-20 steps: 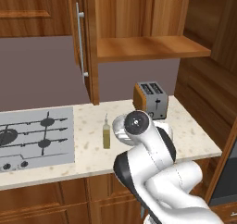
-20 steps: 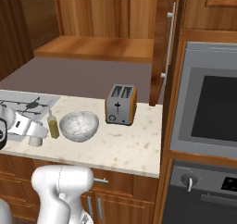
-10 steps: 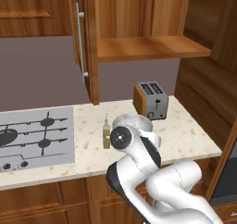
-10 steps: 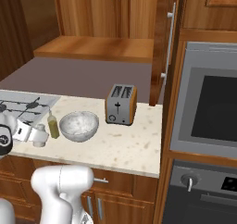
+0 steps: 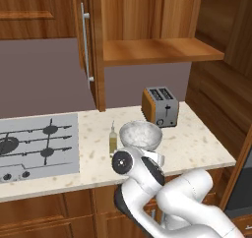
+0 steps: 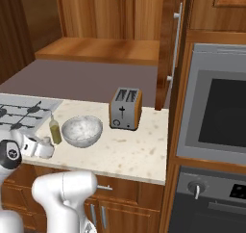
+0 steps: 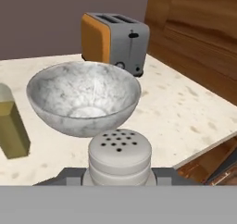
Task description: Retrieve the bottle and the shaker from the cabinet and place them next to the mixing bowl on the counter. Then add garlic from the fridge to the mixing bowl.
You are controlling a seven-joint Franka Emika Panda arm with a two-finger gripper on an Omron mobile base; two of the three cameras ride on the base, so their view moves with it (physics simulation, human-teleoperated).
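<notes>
My gripper (image 7: 119, 176) is shut on the pale grey shaker (image 7: 119, 154), low over the counter (image 7: 185, 112) near its front edge. Right behind the shaker stands the mottled silvery mixing bowl (image 7: 83, 98), with nothing in it. The bottle (image 7: 11, 126) of yellow-green oil stands upright just left of the bowl. From the right base, the gripper (image 6: 38, 148) and shaker (image 6: 46, 149) sit left of and in front of the bowl (image 6: 82, 130), near the bottle (image 6: 55, 129). The cabinet (image 5: 157, 50) hangs open above, its shelf bare. The fridge and garlic are out of view.
An orange-sided toaster (image 5: 160, 105) stands behind the bowl (image 5: 140, 135). The gas hob (image 5: 39, 143) lies to the left of the bottle (image 5: 113, 138). The open cabinet door (image 5: 86, 45) juts out overhead. A built-in oven (image 6: 216, 111) walls off the right end of the counter (image 6: 129, 150).
The arm has come down and drawn in a little, carrying the shaker lower toward the counter in front of the bowl. Bottle, bowl and toaster have not moved.
</notes>
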